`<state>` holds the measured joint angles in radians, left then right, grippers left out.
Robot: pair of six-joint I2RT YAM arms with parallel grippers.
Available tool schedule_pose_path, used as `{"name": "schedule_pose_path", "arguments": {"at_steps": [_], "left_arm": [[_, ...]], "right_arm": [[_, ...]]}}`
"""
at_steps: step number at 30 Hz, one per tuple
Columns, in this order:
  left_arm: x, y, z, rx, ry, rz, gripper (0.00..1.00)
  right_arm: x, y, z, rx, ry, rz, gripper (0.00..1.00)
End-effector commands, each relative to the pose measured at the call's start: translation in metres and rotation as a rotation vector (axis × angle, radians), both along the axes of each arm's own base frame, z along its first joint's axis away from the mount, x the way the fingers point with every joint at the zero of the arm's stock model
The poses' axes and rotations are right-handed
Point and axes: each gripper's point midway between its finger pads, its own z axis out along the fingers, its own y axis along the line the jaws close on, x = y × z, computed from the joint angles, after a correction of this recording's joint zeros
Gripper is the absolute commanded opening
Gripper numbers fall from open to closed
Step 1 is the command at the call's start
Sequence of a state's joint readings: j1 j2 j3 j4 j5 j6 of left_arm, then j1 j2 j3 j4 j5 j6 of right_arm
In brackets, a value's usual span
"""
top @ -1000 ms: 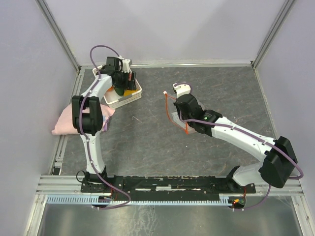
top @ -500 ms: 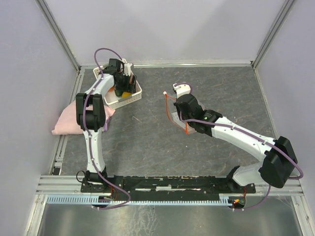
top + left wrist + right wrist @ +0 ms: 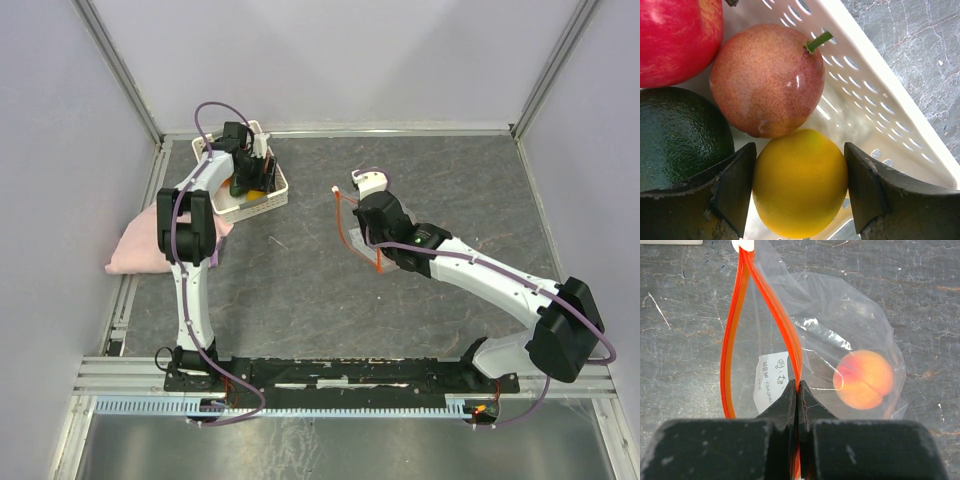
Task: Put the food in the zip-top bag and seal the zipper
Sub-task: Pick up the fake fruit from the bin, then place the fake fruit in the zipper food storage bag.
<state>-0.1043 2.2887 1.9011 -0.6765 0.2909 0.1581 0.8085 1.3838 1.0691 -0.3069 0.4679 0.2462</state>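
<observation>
A peach fruit [image 3: 863, 379] is bagged; the zipper [image 3: 730, 340] is pinched tight in the right claw [image 3: 798, 390]. At ten o'clock, a yellow fruit [image 3: 800, 180] is straddled by the spread left claw [image 3: 800, 187]; sealing remains.

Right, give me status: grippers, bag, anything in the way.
Left gripper flanks round yellow toy fruit in white perforated basket, grip unconfirmed. Right gripper shut on orange-red zipper strip of clear plastic bag, mouth open, peach toy fruit inside. Mouth unobstructed.
</observation>
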Motion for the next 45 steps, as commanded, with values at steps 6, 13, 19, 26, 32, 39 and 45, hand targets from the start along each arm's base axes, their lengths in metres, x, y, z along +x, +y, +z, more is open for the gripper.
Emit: {"name": "schedule_pose_path", "arguments": {"at_steps": [6,13,19,26,32,39,45], "left_arm": [[0.014,0.005,0.055,0.007,-0.11,0.08,0.42],[0.013,0.007,0.099,-0.044,-0.205,0.198,0.42],[0.002,0.007,0.135,-0.131,-0.258,0.338,0.42],[-0.034,-0.018,0.162,-0.246,-0.297,0.419,0.42],[-0.068,-0.038,0.172,-0.392,-0.313,0.478,0.42],[-0.111,-0.086,0.193,-0.586,-0.354,0.458,0.42],[-0.149,-0.129,0.207,-0.695,-0.376,0.401,0.42]], "right_arm": [[0.004,0.002,0.022,0.066,-0.048,-0.007,0.02],[0.004,0.003,0.027,0.076,-0.051,-0.01,0.01],[0.003,0.003,0.03,0.09,-0.049,-0.015,0.02],[0.002,0.003,0.031,0.102,-0.045,-0.021,0.02],[0.002,0.002,0.034,0.106,-0.046,-0.026,0.02],[0.0,0.005,0.033,0.134,-0.032,-0.029,0.02],[-0.001,0.006,0.033,0.149,-0.025,-0.03,0.02]]}}
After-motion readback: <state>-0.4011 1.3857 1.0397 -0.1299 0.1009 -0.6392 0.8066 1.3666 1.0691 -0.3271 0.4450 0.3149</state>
